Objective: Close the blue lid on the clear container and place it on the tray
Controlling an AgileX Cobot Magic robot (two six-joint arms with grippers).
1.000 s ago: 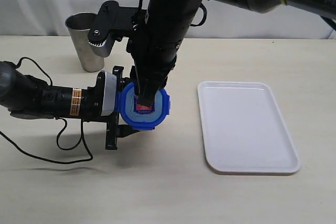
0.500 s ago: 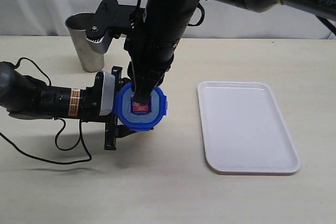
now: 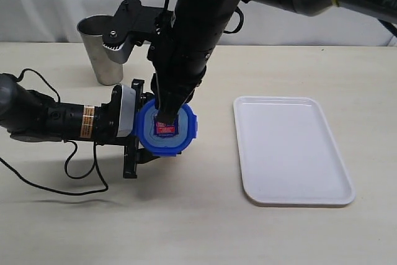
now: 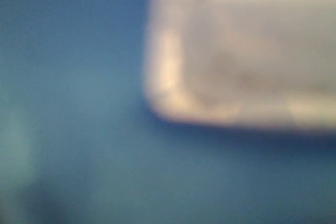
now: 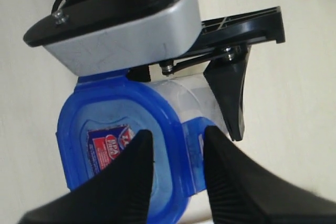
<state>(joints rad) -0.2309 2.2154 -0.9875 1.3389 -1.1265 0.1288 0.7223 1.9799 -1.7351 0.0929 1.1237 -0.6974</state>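
The blue lid [image 3: 181, 138] with its red-and-white sticker lies over the mouth of the clear container [image 5: 187, 97]; in the exterior view the lid hides the container. My left gripper [image 3: 147, 126] reaches in level from the left, and its fingers [image 5: 231, 99] press the container's sides. From above, my right gripper [image 3: 166, 117] comes down on the lid [image 5: 79, 129]. The right gripper [image 5: 177, 135] stands with one finger on the lid's top and the other outside a snap flap, the rim between them. The tray [image 3: 291, 153] lies to the right with nothing on it. The left wrist view is a blue and pale blur.
A grey steel tumbler [image 3: 102, 54] stands at the back left, behind the left arm. A black cable [image 3: 74, 175] loops over the table by the left arm. The right arm's bulk hangs over the container.
The right gripper's fingers have narrowed onto the lid's edge. Lid and right gripper have shifted slightly to the left. The left arm has held still.
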